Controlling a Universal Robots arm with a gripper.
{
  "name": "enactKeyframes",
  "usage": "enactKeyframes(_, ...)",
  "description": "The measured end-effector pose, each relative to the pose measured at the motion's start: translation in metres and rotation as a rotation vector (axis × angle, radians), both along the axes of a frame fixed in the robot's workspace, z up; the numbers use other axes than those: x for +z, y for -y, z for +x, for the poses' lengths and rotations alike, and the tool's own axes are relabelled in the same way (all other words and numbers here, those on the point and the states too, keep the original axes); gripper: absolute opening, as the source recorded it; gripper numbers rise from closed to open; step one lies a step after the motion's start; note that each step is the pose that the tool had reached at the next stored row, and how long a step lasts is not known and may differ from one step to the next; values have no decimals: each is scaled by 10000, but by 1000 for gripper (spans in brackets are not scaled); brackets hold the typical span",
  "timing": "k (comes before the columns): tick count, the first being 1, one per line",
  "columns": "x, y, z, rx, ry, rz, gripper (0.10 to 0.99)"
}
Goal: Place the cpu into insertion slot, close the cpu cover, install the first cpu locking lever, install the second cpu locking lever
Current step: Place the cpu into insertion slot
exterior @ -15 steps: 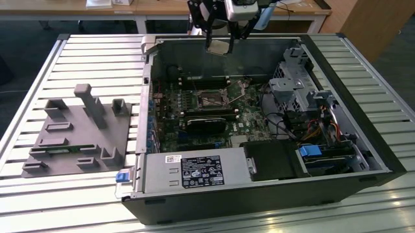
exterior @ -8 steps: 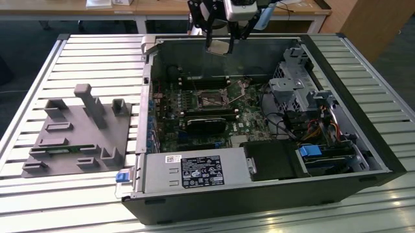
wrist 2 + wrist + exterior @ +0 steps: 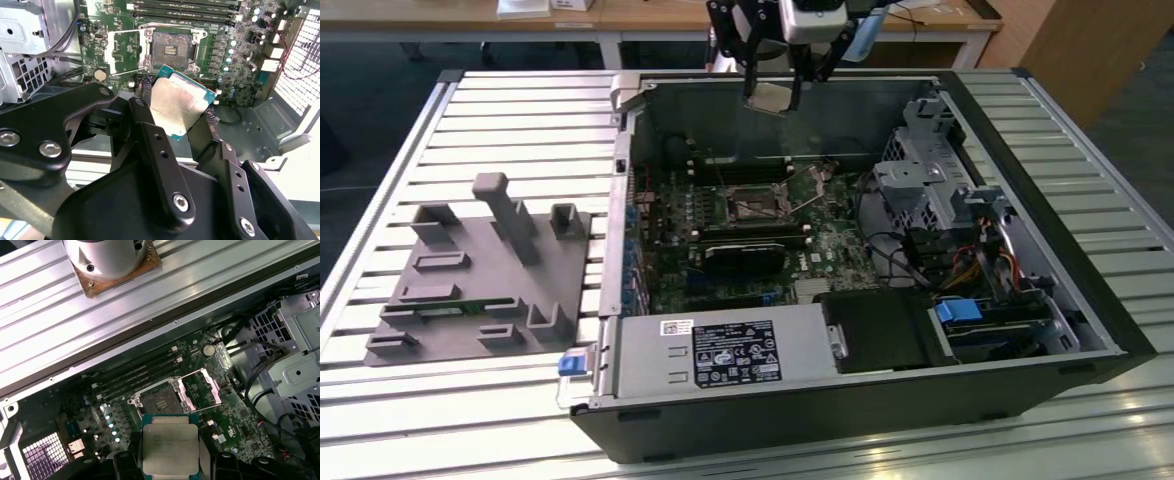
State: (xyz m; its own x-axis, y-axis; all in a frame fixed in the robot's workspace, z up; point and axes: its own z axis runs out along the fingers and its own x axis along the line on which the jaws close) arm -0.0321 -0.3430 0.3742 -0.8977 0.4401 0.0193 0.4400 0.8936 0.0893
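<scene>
While the hand [image 3: 174,116] pinches the cpu [image 3: 170,447], both hang well clear of the insertion slot [image 3: 160,402]. Its cpu cover [image 3: 200,389] stands open.

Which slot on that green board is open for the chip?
The square socket mid-board, its silvery cover swung open beside it. The long memory slots nearby are narrow strips. The fingers grip the chip, not yet in it.

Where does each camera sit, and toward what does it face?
Exterior view: off the arm, looking down into the open computer case; jaws hold the cpu above it.
Second wrist view: on the arm, looking past black jaws to the insertion slot.
First wrist view: on the arm, facing the motherboard; jaw tips show.
Both wrist views share cpu and slot.
</scene>
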Motion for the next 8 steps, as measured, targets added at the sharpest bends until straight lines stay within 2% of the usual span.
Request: enactKeyframes(8,-1,0,0,-208,0,-2,537)
